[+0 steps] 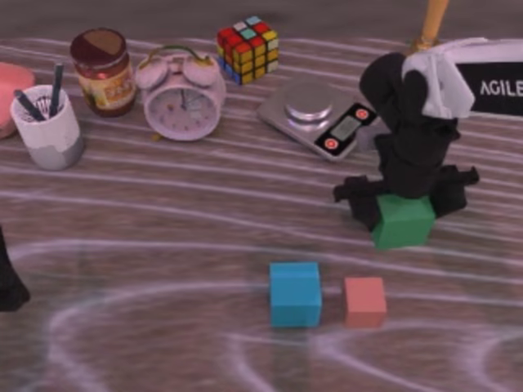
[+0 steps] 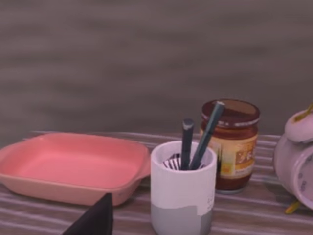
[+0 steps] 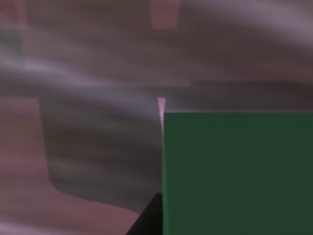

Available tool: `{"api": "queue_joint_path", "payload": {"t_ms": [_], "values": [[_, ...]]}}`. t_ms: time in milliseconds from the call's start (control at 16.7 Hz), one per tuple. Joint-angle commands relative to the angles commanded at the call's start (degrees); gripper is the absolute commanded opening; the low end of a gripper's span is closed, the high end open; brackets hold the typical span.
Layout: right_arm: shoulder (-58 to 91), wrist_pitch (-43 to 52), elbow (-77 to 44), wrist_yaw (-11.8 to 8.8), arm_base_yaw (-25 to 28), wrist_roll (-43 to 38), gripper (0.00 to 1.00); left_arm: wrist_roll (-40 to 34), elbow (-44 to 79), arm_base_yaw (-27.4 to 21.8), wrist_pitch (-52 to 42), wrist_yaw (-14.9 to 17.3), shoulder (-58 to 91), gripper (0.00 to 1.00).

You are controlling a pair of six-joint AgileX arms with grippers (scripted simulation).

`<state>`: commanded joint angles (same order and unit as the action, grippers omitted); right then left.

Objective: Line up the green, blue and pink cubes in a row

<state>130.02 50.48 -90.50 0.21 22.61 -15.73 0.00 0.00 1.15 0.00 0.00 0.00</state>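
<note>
Right gripper (image 1: 406,206) is pinching the green cube (image 1: 404,222), up and right of the blue cube (image 1: 295,293) and pink cube (image 1: 364,300) pair.

Green cube (image 1: 404,222) partly under right gripper (image 1: 406,198)

Streaked table (image 1: 163,245), blue cube (image 1: 295,293), pink cube (image 1: 364,300)

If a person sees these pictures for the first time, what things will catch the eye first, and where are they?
First, the right gripper at the green cube on the table's right side. Next, the blue cube and pink cube side by side, apart, near the front middle. Along the back stand a multicoloured puzzle cube, a pale alarm clock and a jar.
</note>
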Motion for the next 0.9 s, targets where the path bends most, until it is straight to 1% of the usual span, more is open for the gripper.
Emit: {"api": "queue_joint_path", "payload": {"t_ms": [420,720,900], "values": [[-0.89,1.17,-0.95,0.15,-0.07,0.01,0.0,0.0,0.0,0.0,0.0,0.0,0.0,1.0],[-4.36,11.38,-6.89,0.11,0.23,0.02,0.0,0.0,0.0,0.0,0.0,0.0,0.0,1.0],[-5.65,13.58,-8.45,0.09,0.34,0.13,0.0,0.0,0.0,0.0,0.0,0.0,0.0,1.0]]}}
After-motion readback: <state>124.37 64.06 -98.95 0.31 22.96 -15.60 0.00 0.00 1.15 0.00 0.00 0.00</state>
